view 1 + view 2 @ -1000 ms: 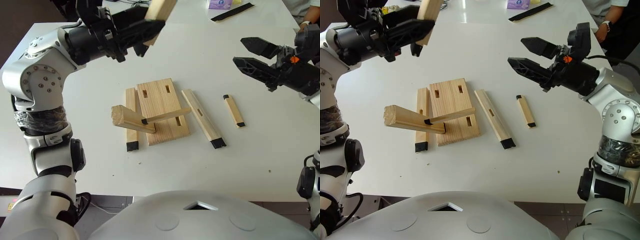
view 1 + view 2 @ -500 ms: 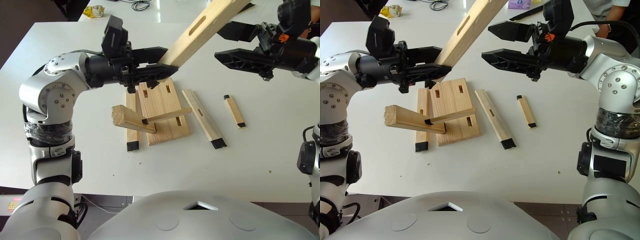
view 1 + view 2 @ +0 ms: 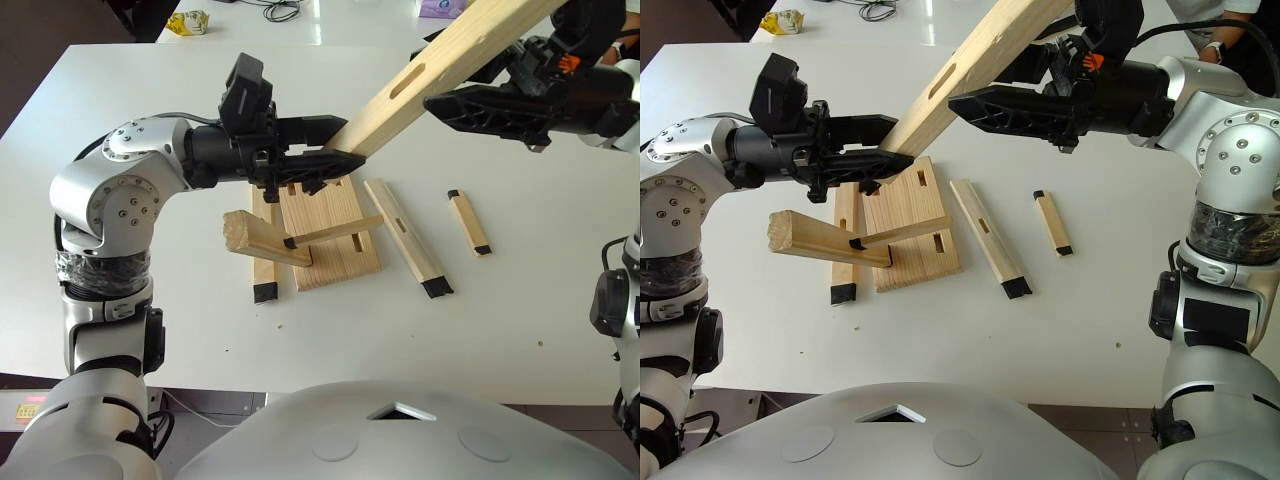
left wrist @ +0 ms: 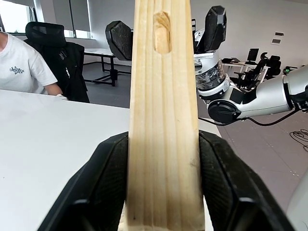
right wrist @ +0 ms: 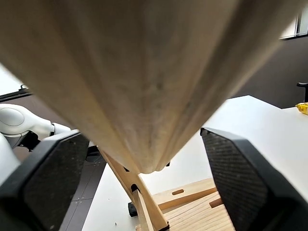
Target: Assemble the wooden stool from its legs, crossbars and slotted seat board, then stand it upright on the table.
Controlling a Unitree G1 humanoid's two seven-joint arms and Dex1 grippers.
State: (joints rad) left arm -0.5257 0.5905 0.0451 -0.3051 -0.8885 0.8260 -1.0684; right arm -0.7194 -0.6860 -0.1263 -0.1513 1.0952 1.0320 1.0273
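Left arm shifted a little and came down slightly, so the long leg point(image 3: 440, 60) it carries now slants from just above the far edge of the seat board point(image 3: 330, 215) up toward far right, and the right arm came left to meet it. Left end effector point(image 3: 342, 142) is clenched on the long leg's low end, wood pinched between both pads. Right end effector point(image 3: 965, 72) is released, fingers spread one on each side of the long leg close to its oblong slot; can't tell if either pad touches the wood. Seat board lies flat mid counter point(image 3: 520, 300), four slots facing up. Left leg point(image 3: 262, 262) lies flat just beside the board's left edge, black foot at the near end. Upright leg point(image 3: 255, 237) stands in the seat board's near-left slot, with a thin crossbar point(image 3: 335, 230) running from it to the right over the seat board. Right leg point(image 3: 408, 238) lies flat just right of the board, angled, black foot at the near end. Short crossbar point(image 3: 468, 222) lies farther right, apart from the rest, black at both ends
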